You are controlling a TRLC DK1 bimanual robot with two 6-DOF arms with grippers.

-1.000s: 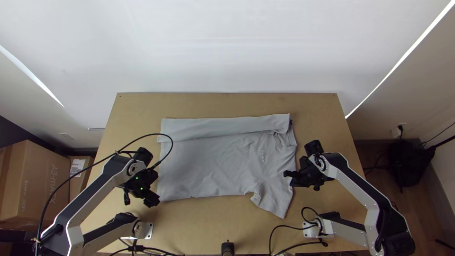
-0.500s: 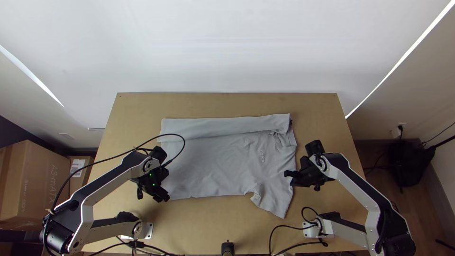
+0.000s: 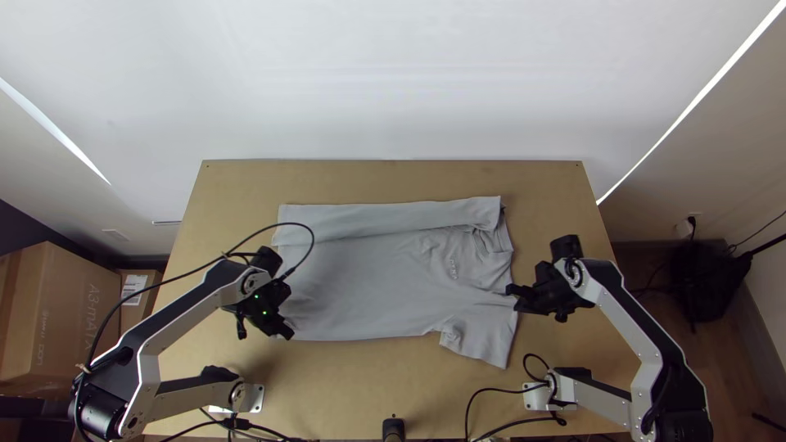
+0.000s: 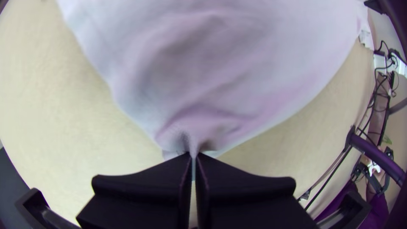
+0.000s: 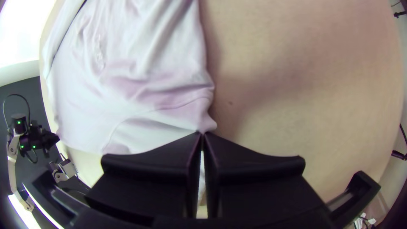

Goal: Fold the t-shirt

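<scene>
The t-shirt (image 3: 368, 286) lies on the desk (image 3: 368, 180) between the two tools, its long axis running across from the left tool (image 3: 286, 334) at the hem end to the right tool (image 3: 512, 296) at the shoulder end. The left tool's fingers are together, clamped on a pinch of the hem corner, and the cloth puckers just in front of them. The right tool is closed as well, gripping the shirt's edge by the near shoulder, where the near sleeve (image 3: 483, 327) begins; that sleeve spreads from beside the grip toward the robot's side, so it lies nearer the bases than the right tool does. Beyond both tools, on the side away from the arms, a folded strip (image 3: 368, 219) runs lengthwise along the shirt, turned over onto the body. The relation that matters is this one: the line between the two grips follows the near long side, with the strip roughly parallel to it and farther off. The coming move probably calls for both tools to lift together and carry the near side outward, away from the bases, over the body and toward the strip. Since the right tool grips farther out than the left, uneven travel could skew the fold, and the sleeve may trail or bunch underneath.
</scene>
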